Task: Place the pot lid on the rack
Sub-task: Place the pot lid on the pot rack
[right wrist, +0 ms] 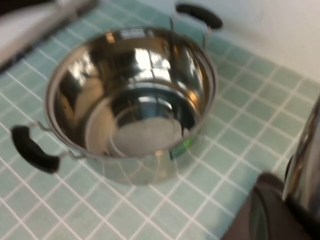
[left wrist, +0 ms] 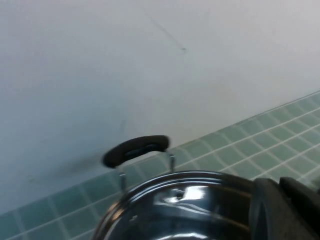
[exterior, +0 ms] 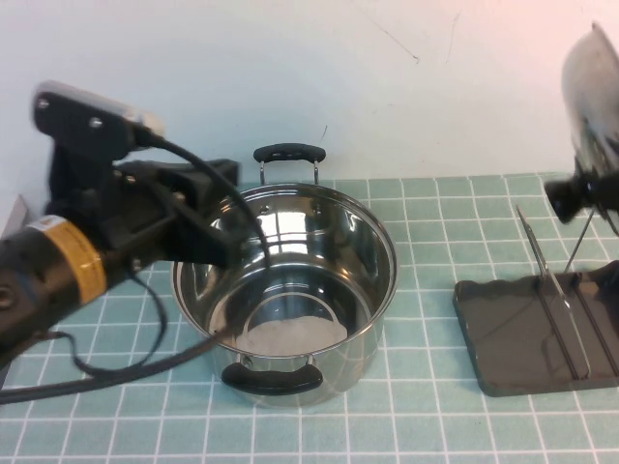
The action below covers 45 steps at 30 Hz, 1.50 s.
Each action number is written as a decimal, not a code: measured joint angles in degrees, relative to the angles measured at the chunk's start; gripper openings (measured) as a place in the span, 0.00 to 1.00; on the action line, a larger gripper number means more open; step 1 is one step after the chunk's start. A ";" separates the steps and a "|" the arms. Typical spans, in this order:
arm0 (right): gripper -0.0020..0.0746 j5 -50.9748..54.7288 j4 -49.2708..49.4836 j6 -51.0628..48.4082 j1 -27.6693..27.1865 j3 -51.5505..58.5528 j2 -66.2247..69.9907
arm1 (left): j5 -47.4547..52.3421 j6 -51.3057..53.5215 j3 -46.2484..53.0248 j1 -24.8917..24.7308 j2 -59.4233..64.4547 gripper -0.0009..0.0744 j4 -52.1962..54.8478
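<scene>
The shiny steel pot lid (exterior: 595, 97) hangs tilted on edge at the far right, above the rack (exterior: 522, 338), its black knob (exterior: 564, 196) facing left. My right gripper (exterior: 583, 191) is shut on the lid at the rim; most of that arm is out of frame. In the right wrist view a dark finger (right wrist: 267, 212) lies against the lid's rim (right wrist: 306, 165). The rack is a dark tray with thin wire loops (exterior: 556, 290). My left gripper (exterior: 218, 242) hovers over the pot's left rim, fingers (left wrist: 267, 210) close together and empty.
The deep steel pot (exterior: 382, 242) with two black handles stands open mid-table, left of the rack; it also shows in the right wrist view (right wrist: 130, 95). The left arm's cable (exterior: 145, 362) trails across the green tiled cloth. A white wall lies behind.
</scene>
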 joint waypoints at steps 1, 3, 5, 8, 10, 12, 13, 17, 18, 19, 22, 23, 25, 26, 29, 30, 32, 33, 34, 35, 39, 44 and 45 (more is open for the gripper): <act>0.08 -0.48 -1.12 0.60 0.00 1.05 0.00 | 3.20 0.12 0.00 0.00 -1.46 0.02 0.56; 0.08 -2.03 -1.77 1.32 0.00 3.25 0.13 | 8.14 0.12 0.12 0.07 -4.27 0.02 1.15; 0.08 -3.71 -1.77 1.55 0.00 5.06 0.84 | 10.10 0.12 1.08 0.15 -6.74 0.01 1.60; 0.08 -6.25 -0.10 0.19 0.00 6.97 2.79 | 10.42 0.12 3.67 0.15 -9.71 0.01 1.89; 0.08 -8.38 3.08 -3.03 0.00 7.53 4.28 | 10.54 0.12 5.57 0.15 -11.29 0.01 1.98; 0.08 -10.00 7.47 -6.93 0.00 7.79 5.81 | 10.54 0.12 7.59 0.15 -12.49 0.01 1.98; 0.08 -10.45 9.88 -8.97 0.00 7.81 6.50 | 10.42 0.12 8.44 0.15 -12.98 0.01 1.98; 0.08 -10.67 17.85 -15.60 0.00 7.91 7.51 | 9.97 0.12 10.55 0.15 -14.07 0.01 2.02; 0.07 -10.67 19.48 -16.78 0.00 7.91 7.51 | 9.89 0.12 10.78 0.15 -14.07 0.01 2.02; 0.07 -10.67 20.47 -17.29 0.00 7.91 7.51 | 9.89 0.12 10.90 0.15 -14.15 0.01 2.02; 0.07 -10.79 22.12 -18.26 0.00 7.91 7.51 | 9.30 0.12 10.90 0.15 -14.15 0.01 2.11; 0.07 -10.79 22.12 -18.26 0.00 7.91 7.51 | 9.18 0.12 10.90 0.15 -14.15 0.01 2.11; 0.07 -10.67 22.12 -18.26 0.00 7.56 7.51 | 9.06 0.12 10.90 0.15 -14.15 0.01 2.11; 0.07 -10.67 22.12 -18.26 0.00 7.36 7.51 | 9.06 0.12 10.90 0.15 -14.15 0.02 2.15; 0.07 -10.45 22.27 -18.26 0.00 5.83 6.82 | 8.83 0.39 10.90 0.15 -14.15 0.02 2.25; 0.07 -10.45 22.27 -18.26 0.00 5.07 6.36 | 8.83 0.53 10.90 0.15 -14.15 0.01 2.25; 0.07 -10.83 22.27 -18.26 0.00 3.57 5.37 | 8.83 0.95 10.90 0.15 -14.15 0.01 2.25; 0.07 -11.00 22.27 -17.98 0.00 2.76 4.86 | 8.83 1.34 10.90 0.15 -14.15 0.01 2.25; 0.07 -11.11 22.27 -17.55 0.00 2.09 4.56 | 8.83 1.56 10.90 0.15 -14.15 0.01 2.25; 0.07 -11.09 22.27 -17.03 0.00 1.65 4.29 | 8.83 1.67 10.90 0.15 -14.15 0.01 2.25; 0.07 -10.71 22.26 -13.90 0.00 2.21 4.66 | 8.83 1.66 10.90 0.15 -14.15 0.01 2.25; 0.07 -13.00 26.11 -13.76 0.00 6.76 6.08 | 8.83 1.66 10.90 0.15 -14.15 0.01 2.43; 0.07 -14.06 27.61 -14.52 0.00 7.76 6.34 | 8.83 1.76 10.90 0.15 -14.15 0.01 2.43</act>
